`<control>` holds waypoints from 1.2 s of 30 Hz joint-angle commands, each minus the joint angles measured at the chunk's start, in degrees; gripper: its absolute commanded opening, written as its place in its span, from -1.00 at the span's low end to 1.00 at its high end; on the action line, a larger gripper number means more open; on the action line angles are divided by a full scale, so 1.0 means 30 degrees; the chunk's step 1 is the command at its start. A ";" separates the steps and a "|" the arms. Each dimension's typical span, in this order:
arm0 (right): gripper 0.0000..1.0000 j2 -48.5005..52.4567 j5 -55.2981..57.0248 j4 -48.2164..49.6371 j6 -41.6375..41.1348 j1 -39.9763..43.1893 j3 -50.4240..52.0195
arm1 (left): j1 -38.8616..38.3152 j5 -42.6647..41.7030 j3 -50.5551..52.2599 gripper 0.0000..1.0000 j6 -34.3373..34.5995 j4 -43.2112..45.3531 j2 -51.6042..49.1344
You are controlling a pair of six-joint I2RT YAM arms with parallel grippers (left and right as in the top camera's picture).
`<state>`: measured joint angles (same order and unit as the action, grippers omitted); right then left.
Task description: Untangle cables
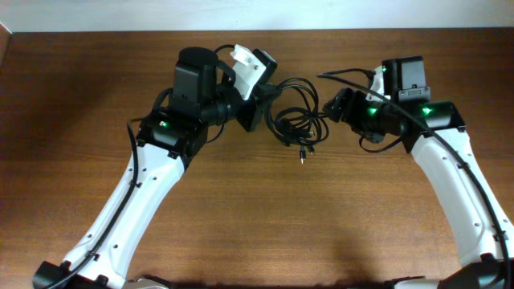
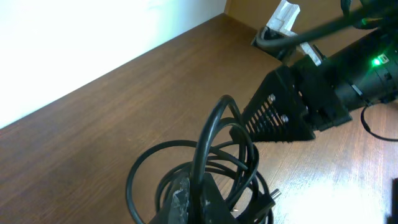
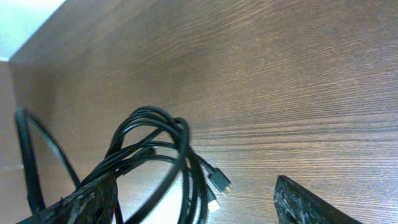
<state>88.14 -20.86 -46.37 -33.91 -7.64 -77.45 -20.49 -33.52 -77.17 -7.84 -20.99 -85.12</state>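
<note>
Hanging near the middle of the bench's far edge, the cables are one loose knot of overlapping black loops, with a grasper on either side. The left gripper looks clenched on a strand: in its wrist view one loop rises straight out of its tip. The right gripper is spread wide, its fingers well apart, and part of the bundle lies between them. These cords look light, thin and floppy, so they should slide and drag each other rather than lift cleanly. A smooth jacket could slip through a light pinch. Best hold, I'd say, is a single outer loop or the cord just behind the plugs, which poke out on the near side of the knot. Grabbing the crossed middle would likely tighten things. No container anywhere in view, so the cords hang over bare wood.
</note>
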 commanded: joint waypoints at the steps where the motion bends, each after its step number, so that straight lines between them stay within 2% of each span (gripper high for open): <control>1: 0.59 0.0000 -0.0619 -0.0197 -0.0889 0.0044 -0.0189 | -0.0029 -0.0568 -0.0299 -1.00 0.0233 0.0401 0.0561; 4: 0.59 0.0000 -0.0692 -0.0168 -0.2331 -0.0488 -0.0189 | -0.0029 -0.1574 -0.0299 -1.00 0.0240 0.1231 0.0561; 8: 0.57 0.0000 -0.0692 -0.0007 -0.4036 -0.0903 -0.0189 | -0.0044 -0.1574 -0.0299 -1.00 0.0248 0.2142 0.0561; 11: 0.38 0.0000 -0.0969 0.0561 -0.4532 -0.0969 -0.0189 | -0.0044 -0.1588 -0.0299 -1.00 0.0379 0.2565 0.0561; 12: 0.22 0.0000 -0.0969 0.0627 -0.4648 -0.0969 -0.0189 | -0.0044 -0.1647 -0.0299 -1.00 0.0386 0.2572 0.0561; 13: -0.10 0.0000 -0.0962 0.0641 -0.4838 -0.0969 -0.0189 | -0.0044 -0.1792 -0.0299 -1.00 0.0386 0.2637 0.0561; 14: -0.31 0.0000 -0.0969 0.0758 -0.4874 -0.0969 -0.0189 | -0.0044 -0.2127 -0.0299 -1.00 0.0386 0.2739 0.0561; 15: -0.92 0.0000 -0.0969 0.0925 -0.4881 -0.0969 -0.0189 | -0.0051 -0.2426 -0.0299 -1.00 0.0393 0.2885 0.0561; 23: -0.91 0.0000 -0.0962 0.1268 -0.4787 -0.0969 -0.0189 | -0.0080 -0.2412 -0.0291 -1.00 0.0386 0.2769 0.0561; 25: -0.69 0.0000 -0.0954 0.1268 -0.4787 -0.0969 -0.0189 | -0.0080 -0.2412 -0.0299 -1.00 0.0386 0.2769 0.0561; 27: -0.38 0.0000 -0.0954 0.1290 -0.4787 -0.0969 -0.0189 | -0.0080 -0.2419 -0.0291 -1.00 0.0386 0.2769 0.0561; 28: -0.39 0.0000 -0.0954 0.1290 -0.4772 -0.0969 -0.0189 | -0.0080 -0.2412 -0.0291 -1.00 0.0386 0.2769 0.0561; 29: -0.58 0.0000 -0.0954 0.1384 -0.4422 -0.0969 -0.0189 | -0.0080 -0.2412 -0.0291 -1.00 0.0379 0.2769 0.0561; 30: -0.53 0.0000 -0.0954 0.1399 -0.4422 -0.0969 -0.0189 | -0.0080 -0.2412 -0.0291 -1.00 0.0386 0.2769 0.0561; 33: -0.10 0.0000 -0.0874 0.1479 -0.4350 -0.0954 -0.0189 | -0.0080 -0.2412 -0.0291 -1.00 0.0379 0.2769 0.0561; 36: 0.13 0.0000 -0.0831 0.1530 -0.3687 -0.0954 -0.0189 | -0.0080 -0.2404 -0.0291 -1.00 0.0372 0.2769 0.0561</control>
<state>88.14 -23.42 -41.87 -47.35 -10.13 -77.45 -20.49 -39.22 -77.14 -7.42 -13.02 -85.12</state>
